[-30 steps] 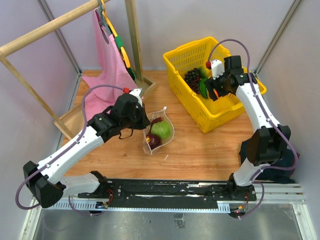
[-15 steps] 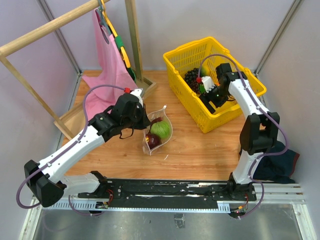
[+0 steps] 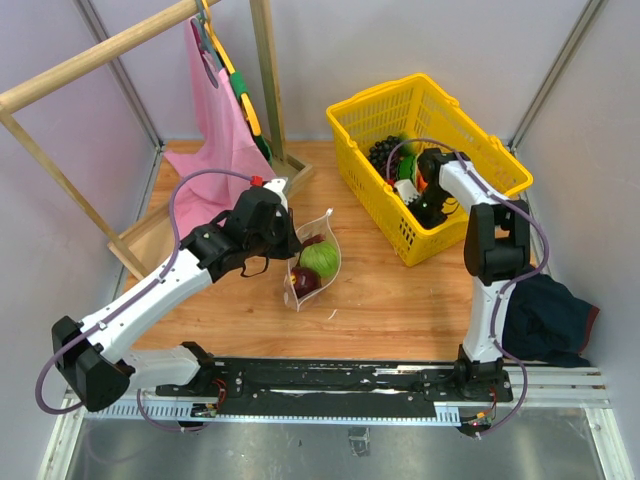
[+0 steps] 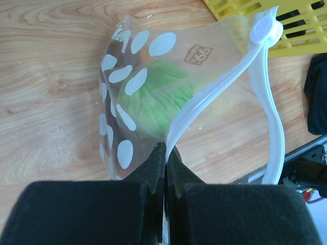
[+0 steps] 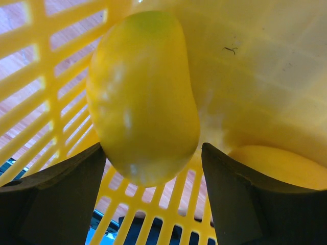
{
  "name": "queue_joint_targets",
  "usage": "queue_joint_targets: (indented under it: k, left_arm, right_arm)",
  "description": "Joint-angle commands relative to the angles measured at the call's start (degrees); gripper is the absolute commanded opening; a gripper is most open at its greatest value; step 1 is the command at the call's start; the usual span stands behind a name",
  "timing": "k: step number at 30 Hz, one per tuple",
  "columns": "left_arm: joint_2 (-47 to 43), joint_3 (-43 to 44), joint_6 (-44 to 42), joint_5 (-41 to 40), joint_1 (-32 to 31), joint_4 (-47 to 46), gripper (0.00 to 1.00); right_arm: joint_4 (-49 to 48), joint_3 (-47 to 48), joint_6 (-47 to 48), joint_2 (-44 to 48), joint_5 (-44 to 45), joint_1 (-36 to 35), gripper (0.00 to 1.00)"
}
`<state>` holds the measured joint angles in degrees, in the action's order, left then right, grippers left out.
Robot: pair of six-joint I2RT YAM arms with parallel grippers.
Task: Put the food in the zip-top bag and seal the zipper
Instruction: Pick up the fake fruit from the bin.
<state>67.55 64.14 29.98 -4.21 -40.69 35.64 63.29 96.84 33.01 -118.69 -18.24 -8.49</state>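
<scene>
Straddling yellow mango (image 5: 143, 97), right hand (image 5: 153, 158)

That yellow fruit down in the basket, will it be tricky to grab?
Probably slippery: the yellow fruit looks smooth and glossy. Its rounded, egg-like shape could let it roll or squirt sideways against the basket wall when squeezed.

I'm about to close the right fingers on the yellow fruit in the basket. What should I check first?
1. The left gripper is shut on the rim of the zip-top bag: ok.
2. Bag mouth open, zipper halves apart: ok.
3. The right gripper is open and straddles the yellow fruit: ok.
4. Fingers deep enough around the fruit: cannot tell.
5. The green melon is inside the bag: ok.
</scene>
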Motion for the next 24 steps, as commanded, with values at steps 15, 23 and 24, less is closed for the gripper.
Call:
queue_joint_targets:
  k: [15,23,24]
  left_arm:
    - [0.4,-0.2,-0.5,0.1,-0.1,-2.0,0.0]
    - [-0.3,-0.6,-0.4,0.0,-0.1,-2.2,0.0]
    - [-0.4,-0.6,-0.4,-0.1,-0.1,-2.2,0.0]
  right_arm:
    - [0.4,5.3,-1.3,-7.8,-2.7,-0.9,0.82]
    - [-2.3,5.3,-3.9,-6.3,-3.6,-0.7,0.55]
    - [-2.9,5.3,-4.4,-5.6,-3.8,-0.6,0.52]
